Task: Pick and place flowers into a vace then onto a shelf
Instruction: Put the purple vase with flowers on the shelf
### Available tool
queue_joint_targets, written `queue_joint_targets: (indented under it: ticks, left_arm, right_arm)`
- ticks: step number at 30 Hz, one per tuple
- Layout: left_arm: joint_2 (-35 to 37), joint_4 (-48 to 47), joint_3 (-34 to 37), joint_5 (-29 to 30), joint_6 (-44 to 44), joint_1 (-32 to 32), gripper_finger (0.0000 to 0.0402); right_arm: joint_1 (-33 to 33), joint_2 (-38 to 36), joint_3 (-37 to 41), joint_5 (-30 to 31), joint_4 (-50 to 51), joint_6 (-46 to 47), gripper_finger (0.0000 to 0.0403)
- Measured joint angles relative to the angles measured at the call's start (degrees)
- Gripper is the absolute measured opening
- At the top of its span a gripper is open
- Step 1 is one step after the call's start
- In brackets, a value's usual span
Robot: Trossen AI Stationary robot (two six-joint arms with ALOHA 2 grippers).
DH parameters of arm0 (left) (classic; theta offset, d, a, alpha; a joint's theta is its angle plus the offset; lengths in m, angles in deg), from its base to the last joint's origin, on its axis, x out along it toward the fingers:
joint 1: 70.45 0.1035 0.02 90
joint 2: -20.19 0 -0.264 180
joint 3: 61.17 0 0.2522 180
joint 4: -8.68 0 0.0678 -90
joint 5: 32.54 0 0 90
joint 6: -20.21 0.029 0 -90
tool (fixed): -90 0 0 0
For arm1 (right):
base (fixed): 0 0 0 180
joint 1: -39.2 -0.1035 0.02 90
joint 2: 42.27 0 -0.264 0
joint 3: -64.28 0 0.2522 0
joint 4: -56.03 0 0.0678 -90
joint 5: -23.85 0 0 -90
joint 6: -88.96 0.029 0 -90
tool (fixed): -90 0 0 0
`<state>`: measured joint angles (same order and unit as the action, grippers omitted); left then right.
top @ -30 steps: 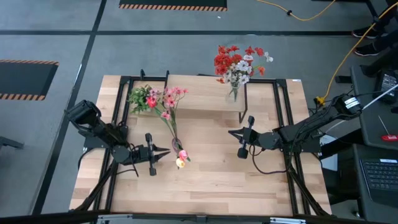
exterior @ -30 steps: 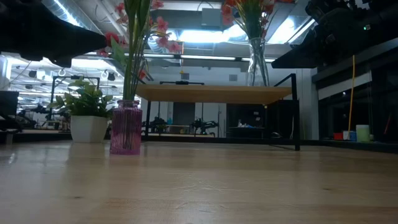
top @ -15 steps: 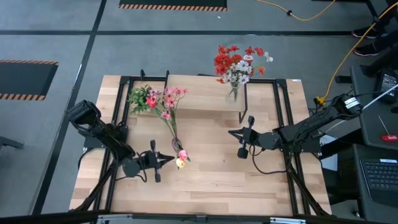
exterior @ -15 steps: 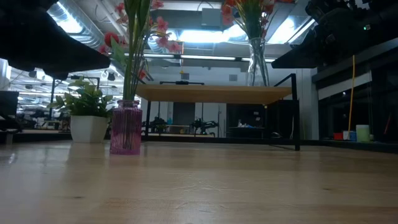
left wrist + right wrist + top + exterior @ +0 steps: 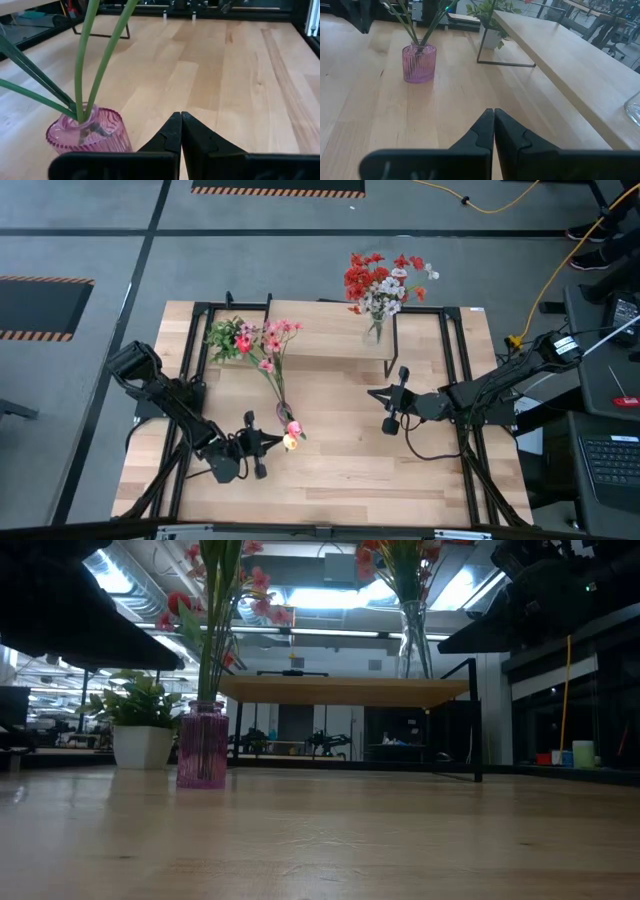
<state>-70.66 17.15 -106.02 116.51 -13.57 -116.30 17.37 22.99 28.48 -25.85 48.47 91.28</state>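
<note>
The left gripper (image 5: 268, 443) is positioned low over the surface, toward its front-left area, with both fingers pressed together and holding nothing; in the left wrist view the closed fingertips point just beside the pink ribbed vase (image 5: 86, 129). That vase stands on the surface left of centre and already carries flowers (image 5: 262, 345), whose green stems lean toward the back-left corner so that the pink and red blooms overhang the area beside the small green potted plant (image 5: 140, 730). The lean probably results from long stems resting against a narrow vase mouth. Judged from this layout, the loading step for the pink vase appears complete, and its transfer to the shelf (image 5: 570, 65) remains to be done. The closed fingers beside the vase suggest an approach or repositioning step, since they must part before a grasp of the vase body is possible. The shelf runs along the back edge of the surface toward the right; a clear glass vase (image 5: 412, 638) with red and white flowers (image 5: 384, 282) already stands on it. The right gripper (image 5: 392, 412) waits over the surface right of centre, its fingers likewise closed and empty. No brand marks, labels or legible writing appear on any item.
</note>
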Motion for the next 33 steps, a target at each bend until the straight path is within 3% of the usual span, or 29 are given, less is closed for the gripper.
queue_joint_targets:
  ticks: [11,22,26,33]
  left_arm:
    - [0.0,0.0,0.0,2.6,-0.5,0.2,0.0056]
    - [0.0,-0.2,0.0,2.4,-0.4,0.2,0.0166]
    - [0.0,-0.2,0.0,2.6,4.1,0.2,0.0202]
    - [0.0,-4.9,0.0,5.6,3.4,0.2,0.0225]
  right_arm:
    - [0.0,0.0,0.0,0.0,0.0,0.1,0.0016]
    - [0.0,0.0,0.0,0.0,0.0,0.2,0.0017]
    - [0.0,0.0,0.0,0.0,0.0,0.2,0.0017]
    - [0.0,0.0,0.0,0.0,0.0,0.2,0.0017]
